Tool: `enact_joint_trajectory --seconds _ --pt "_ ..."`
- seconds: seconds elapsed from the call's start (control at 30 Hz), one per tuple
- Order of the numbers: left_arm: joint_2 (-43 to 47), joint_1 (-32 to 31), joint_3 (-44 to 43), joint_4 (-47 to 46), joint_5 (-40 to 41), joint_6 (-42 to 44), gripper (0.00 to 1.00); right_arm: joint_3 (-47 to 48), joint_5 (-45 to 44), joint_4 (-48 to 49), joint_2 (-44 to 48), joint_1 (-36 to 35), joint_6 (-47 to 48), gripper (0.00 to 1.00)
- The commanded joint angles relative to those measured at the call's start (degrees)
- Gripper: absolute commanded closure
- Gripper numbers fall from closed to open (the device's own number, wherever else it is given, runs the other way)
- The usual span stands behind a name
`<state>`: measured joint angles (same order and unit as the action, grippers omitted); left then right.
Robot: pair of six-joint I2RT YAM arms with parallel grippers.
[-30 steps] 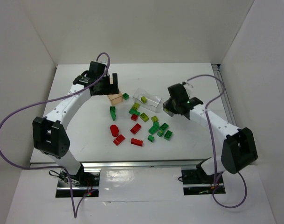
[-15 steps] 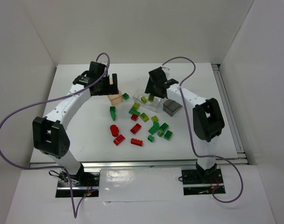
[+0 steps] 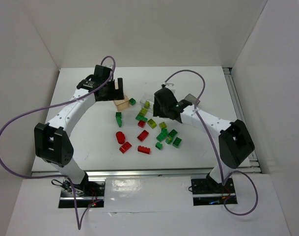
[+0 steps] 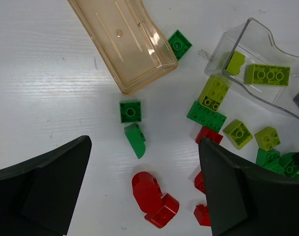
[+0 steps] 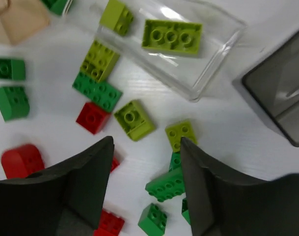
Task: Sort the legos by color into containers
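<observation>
Red, dark green and yellow-green legos [image 3: 156,130] lie scattered mid-table. The peach container [image 3: 122,103] [image 4: 124,42] stands empty under my left gripper [image 3: 117,88], which hangs open high over it. The clear container [image 4: 282,101] [image 5: 213,64] holds two yellow-green bricks [image 5: 172,35]. Beside it stands the dark grey container [image 3: 189,99] [image 5: 282,93]. My right gripper [image 3: 161,109] [image 5: 147,147] is open with nothing between its fingers, above a dark green brick [image 5: 164,187] and a yellow-green one [image 5: 181,135].
White walls enclose the table on the left, back and right. Purple cables arc above both arms. A dark green brick [image 4: 179,44] lies against the peach container's end. A metal rail [image 3: 139,172] runs along the near edge.
My right arm swung from the grey container to the clear one, opened there, and then drew back over the loose bricks. The clear container now holds a second yellow-green brick. The left arm has not moved.
</observation>
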<state>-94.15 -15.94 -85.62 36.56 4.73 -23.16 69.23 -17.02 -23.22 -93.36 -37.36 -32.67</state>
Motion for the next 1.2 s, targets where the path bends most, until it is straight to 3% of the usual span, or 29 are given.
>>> enact_joint_trajectory --seconds 0.0,0.07,0.13,0.33,0.7,0.8,0.83,0.93,1.17 --pt "1.4 0.0 -1.8 0.3 1.1 -1.0 0.0 -1.7 1.8 2.7 -0.2 -3.0 6.8 0.34" --pt "1.4 0.0 -1.2 0.3 1.1 -1.5 0.0 -1.7 3.5 2.7 -2.3 -4.7 10.2 0.22" --pt "1.4 0.0 -0.1 0.3 1.1 -1.5 0.0 0.0 3.5 1.3 -4.2 -5.3 10.9 0.21" --pt "2.0 0.0 0.5 0.3 1.6 -1.5 0.0 3.0 4.8 2.7 -10.5 -5.3 14.8 0.31" --pt "2.0 0.0 1.5 0.3 2.1 -1.5 0.0 8.3 3.7 2.6 -18.3 -5.3 16.4 0.31" --pt "2.0 0.0 1.5 0.3 2.1 -1.5 0.0 8.3 3.7 3.6 -19.8 -5.3 16.4 0.4" --pt "2.0 0.0 1.5 0.3 2.7 -1.5 0.0 8.8 3.7 3.6 -19.8 -5.3 16.4 0.49" --pt "2.0 0.0 1.5 0.3 3.3 -1.5 0.0 8.8 2.6 3.0 -17.7 -5.3 16.4 0.64" --pt "2.5 0.0 2.3 0.3 3.8 -0.3 0.0 8.2 -3.4 1.6 -8.7 -5.3 14.4 0.66"
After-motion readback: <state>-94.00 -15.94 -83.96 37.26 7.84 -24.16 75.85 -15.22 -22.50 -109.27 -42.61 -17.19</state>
